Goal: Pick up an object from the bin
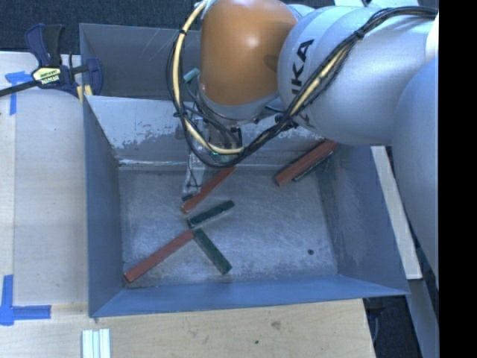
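- Camera view shows the gripper [194, 185] low by the bin's [100, 200] back wall, its tip at the lower-left part of a reddish-brown stick [214, 184] lying slantwise on the floor.
- Whether the gripper is open or closed cannot be told, as the orange wrist cover [238, 47] hides most of it.
- A dark green stick [210, 212] lies just in front of the reddish-brown one.
- Likely step: settling onto the reddish-brown stick, which is not yet lifted.
- Next move calls for closing across its narrow width, then rising straight up, clear of the green stick.
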Tool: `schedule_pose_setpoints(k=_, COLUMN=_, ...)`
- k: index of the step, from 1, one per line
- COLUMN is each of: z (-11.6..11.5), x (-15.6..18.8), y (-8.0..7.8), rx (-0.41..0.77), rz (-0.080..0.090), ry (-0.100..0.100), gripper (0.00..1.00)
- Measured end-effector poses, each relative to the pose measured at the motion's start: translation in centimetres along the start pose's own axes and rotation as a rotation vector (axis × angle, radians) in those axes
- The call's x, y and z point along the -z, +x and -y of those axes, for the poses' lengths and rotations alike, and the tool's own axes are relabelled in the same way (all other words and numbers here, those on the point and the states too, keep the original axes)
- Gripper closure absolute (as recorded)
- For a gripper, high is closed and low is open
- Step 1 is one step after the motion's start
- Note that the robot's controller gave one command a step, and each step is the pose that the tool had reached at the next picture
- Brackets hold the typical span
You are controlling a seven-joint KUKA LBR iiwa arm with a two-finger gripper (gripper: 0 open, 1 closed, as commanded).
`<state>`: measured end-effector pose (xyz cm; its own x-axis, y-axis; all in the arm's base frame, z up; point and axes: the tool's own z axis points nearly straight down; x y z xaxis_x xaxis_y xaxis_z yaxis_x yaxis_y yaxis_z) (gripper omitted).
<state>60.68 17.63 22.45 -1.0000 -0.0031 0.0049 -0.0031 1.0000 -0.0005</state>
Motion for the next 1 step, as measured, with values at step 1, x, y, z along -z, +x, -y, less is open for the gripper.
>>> schedule_pose_setpoints(k=1, z=0.08, x=0.52, y=-0.17, rx=-0.003, rz=0.008, ry=-0.002, gripper=0.0)
